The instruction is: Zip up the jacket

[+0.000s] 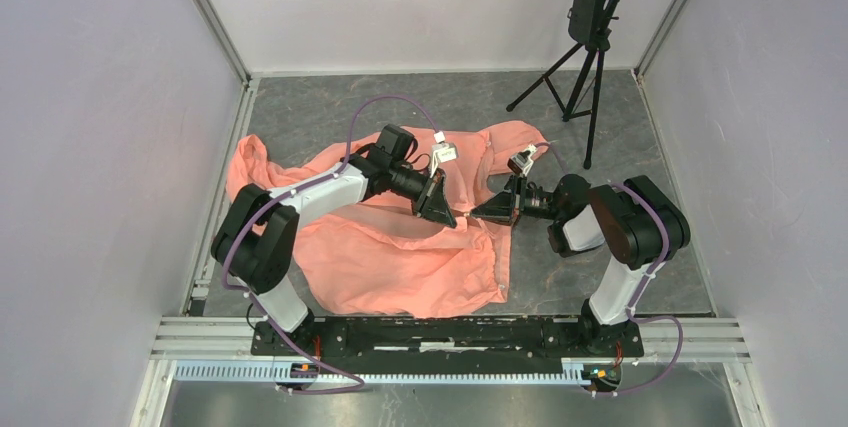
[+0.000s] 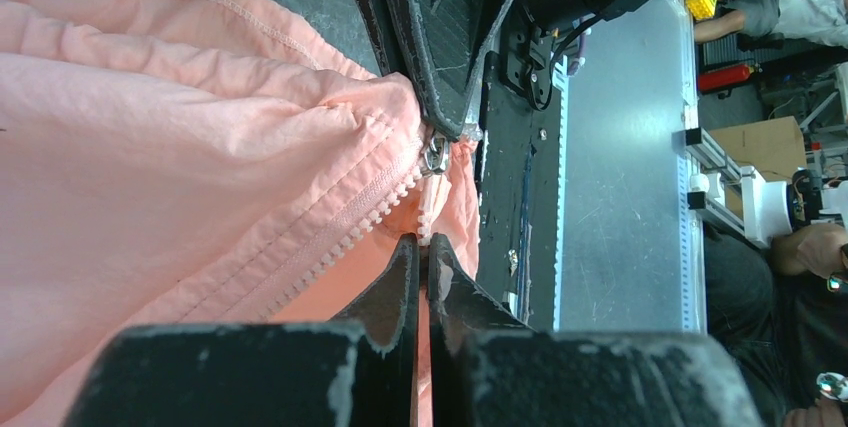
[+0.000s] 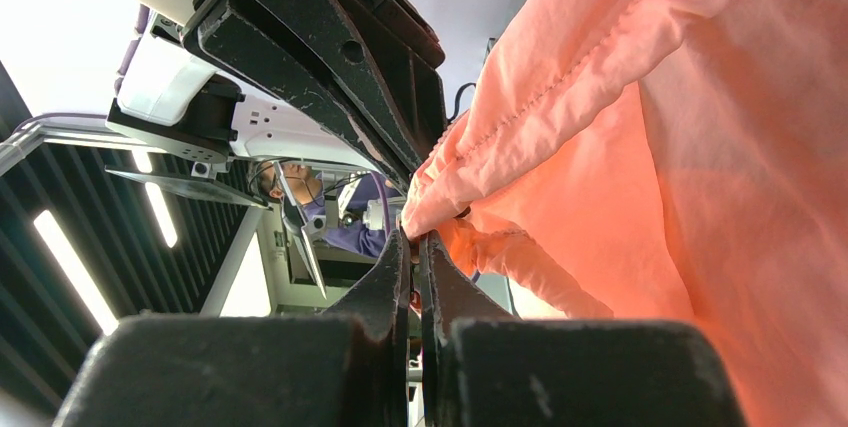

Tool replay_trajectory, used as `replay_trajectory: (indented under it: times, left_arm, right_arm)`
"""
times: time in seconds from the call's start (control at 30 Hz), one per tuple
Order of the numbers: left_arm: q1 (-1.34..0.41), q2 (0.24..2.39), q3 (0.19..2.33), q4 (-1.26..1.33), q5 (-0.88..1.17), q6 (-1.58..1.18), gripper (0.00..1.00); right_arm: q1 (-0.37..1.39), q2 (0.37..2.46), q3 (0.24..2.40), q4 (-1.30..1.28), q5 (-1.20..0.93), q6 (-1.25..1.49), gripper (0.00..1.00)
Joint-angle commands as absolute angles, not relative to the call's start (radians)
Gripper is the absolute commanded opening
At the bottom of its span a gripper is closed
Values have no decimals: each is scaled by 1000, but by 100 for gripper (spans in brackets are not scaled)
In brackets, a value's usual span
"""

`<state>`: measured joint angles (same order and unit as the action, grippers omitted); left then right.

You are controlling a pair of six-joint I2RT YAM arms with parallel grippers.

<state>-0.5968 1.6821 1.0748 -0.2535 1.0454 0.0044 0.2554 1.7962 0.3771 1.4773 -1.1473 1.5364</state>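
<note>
Lying crumpled on the table [image 1: 600,247] between the arms, the jacket [image 1: 400,257] runs roughly left-to-right (hood end not discernible). The left gripper [image 2: 420,252] is clamped on the zipper strip [image 2: 428,209]. The right gripper [image 3: 413,247] pinches the zipper slider's pull.

Jacket [image 1: 400,257] salmon-pink, plain; zip teeth [image 2: 370,222] paler pink; table [image 1: 320,112] dk grey, poss. marbled.

Jacket [image 1: 400,257]: salmon-pink, thin, heavily wrinkled fabric, lying crumpled and partly spread on the grey surface [image 1: 560,97]. Front zipper [image 2: 372,209]: pale teeth along a stitched edge. Metal slider [image 2: 435,154] sits where the fabric bunches into tight gathers.
</note>
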Motion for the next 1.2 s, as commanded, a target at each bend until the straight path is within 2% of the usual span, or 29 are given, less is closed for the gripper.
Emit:
replay_trajectory:
  times: [0.0, 1.17]
  left_arm:
    - [-592, 1653, 1097, -259, 1043, 60, 2]
    - [-603, 1607, 1058, -296, 1046, 88, 2]
  right_arm:
    - [258, 1779, 377, 1954, -1165, 1515, 0]
    - [254, 1786, 380, 1954, -1155, 1512, 0]
